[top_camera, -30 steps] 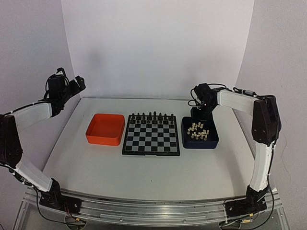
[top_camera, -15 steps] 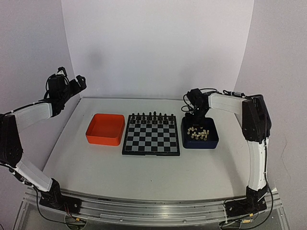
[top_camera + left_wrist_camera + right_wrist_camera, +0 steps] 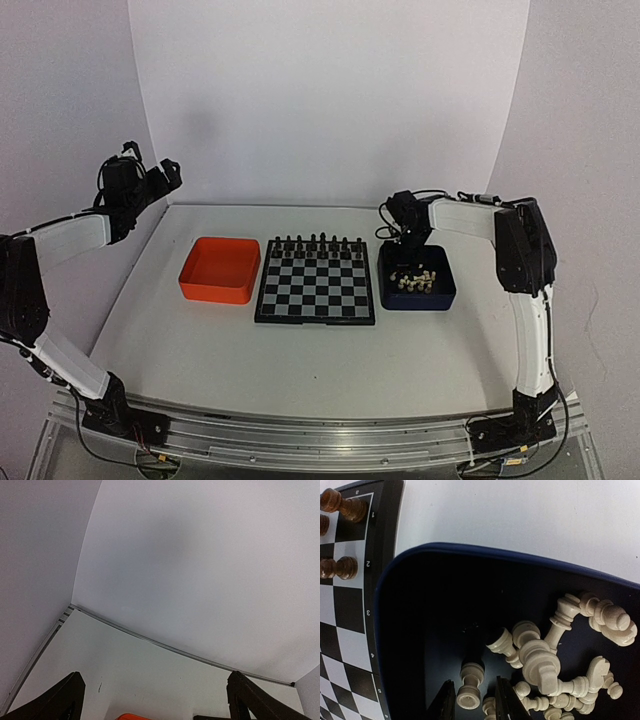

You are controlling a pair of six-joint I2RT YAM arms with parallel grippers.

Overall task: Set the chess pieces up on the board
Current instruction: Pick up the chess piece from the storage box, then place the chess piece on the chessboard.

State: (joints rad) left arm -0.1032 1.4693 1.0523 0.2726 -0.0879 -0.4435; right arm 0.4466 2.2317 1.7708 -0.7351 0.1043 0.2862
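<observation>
The board [image 3: 316, 285] is seen in the middle of the table [image 3: 300, 350], with an orange tray [image 3: 218, 270] just beside it on the left and a blue tray [image 3: 440, 295] just beside it on the right. A row of dark pieces [image 3: 315, 243] is lined up along the board's far edge. The white pieces [image 3: 413, 283] are heaped in the blue tray, none on the board. The right gripper [image 3: 475, 681] is lowered into that tray, its fingers [image 3: 445, 702] set narrow on either side of one white rook [image 3: 468, 694]; whether the rook is already pinched cannot be told. The left gripper [image 3: 155, 677] is held high near the back wall, spread wide, with nothing between its fingers.
</observation>
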